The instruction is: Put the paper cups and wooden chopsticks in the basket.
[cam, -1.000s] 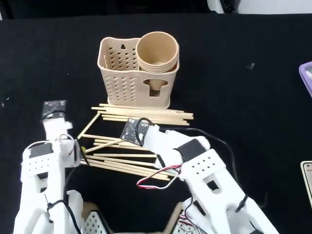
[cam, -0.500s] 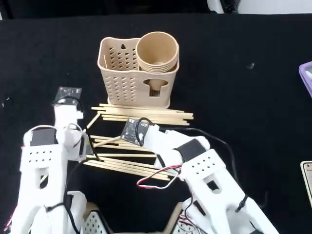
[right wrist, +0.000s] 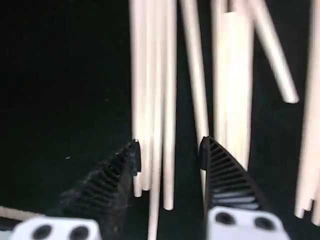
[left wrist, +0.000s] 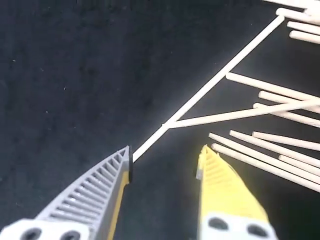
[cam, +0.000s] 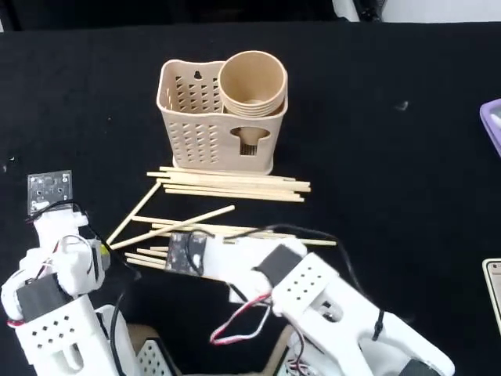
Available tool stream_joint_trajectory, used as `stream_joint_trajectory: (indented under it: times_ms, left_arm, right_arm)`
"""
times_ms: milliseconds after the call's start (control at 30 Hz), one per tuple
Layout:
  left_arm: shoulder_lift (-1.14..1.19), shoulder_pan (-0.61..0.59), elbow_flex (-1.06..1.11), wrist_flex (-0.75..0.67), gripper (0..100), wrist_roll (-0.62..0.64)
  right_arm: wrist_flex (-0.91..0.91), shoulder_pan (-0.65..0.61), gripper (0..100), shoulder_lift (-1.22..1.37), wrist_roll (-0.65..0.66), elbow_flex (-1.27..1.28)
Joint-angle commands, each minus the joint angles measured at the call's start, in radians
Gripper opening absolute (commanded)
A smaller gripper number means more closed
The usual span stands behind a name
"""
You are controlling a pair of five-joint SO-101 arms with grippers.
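A beige basket (cam: 205,129) stands at the back of the black table, with stacked paper cups (cam: 252,81) in its right compartment. A row of wooden chopsticks (cam: 235,185) lies just in front of it, and a looser pile (cam: 235,229) lies nearer the arms. My left gripper (left wrist: 165,156) is open well above the table, at the near end of a long slanted chopstick (left wrist: 210,85). My right gripper (right wrist: 169,147) is open, low over the pile's ends, with several chopsticks (right wrist: 155,80) lying between its fingers. The right arm (cam: 290,282) covers part of the pile.
A purple object (cam: 493,117) and a pale flat object (cam: 493,286) sit at the table's right edge. The left arm (cam: 51,274) stands at the front left corner. Bare black cloth lies to the right of the basket.
The left arm has drawn back toward the front left. The right arm has swung left and nearer the front, over the pile's right ends. Some chopsticks in the pile have shifted.
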Motion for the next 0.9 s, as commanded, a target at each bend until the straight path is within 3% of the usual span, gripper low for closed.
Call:
stream_joint_trajectory:
  times_ms: [0, 167, 367, 633, 867]
  left_arm:
    - [0.014, 0.005, -0.012, -0.037, 22, -0.012]
    - [0.186, 0.093, -0.074, -0.087, 22, -0.008]
    - [0.373, 0.107, -0.082, -0.143, 22, 0.028]
    - [0.385, 0.116, -0.090, -0.166, 22, 0.101]
    - [0.390, 0.114, -0.068, -0.193, 22, 0.160]
  right_arm:
    - [-0.068, -0.015, 19.8, 0.002, -0.012, 0.048]
    - [-0.121, -0.014, 19.8, 0.002, -0.026, 0.110]
    - [-0.123, -0.014, 19.8, 0.002, -0.041, 0.113]
    - [-0.124, 0.118, 19.8, 0.002, 0.003, 0.110]
    - [-0.137, 0.121, 19.9, 0.038, 0.002, 0.124]
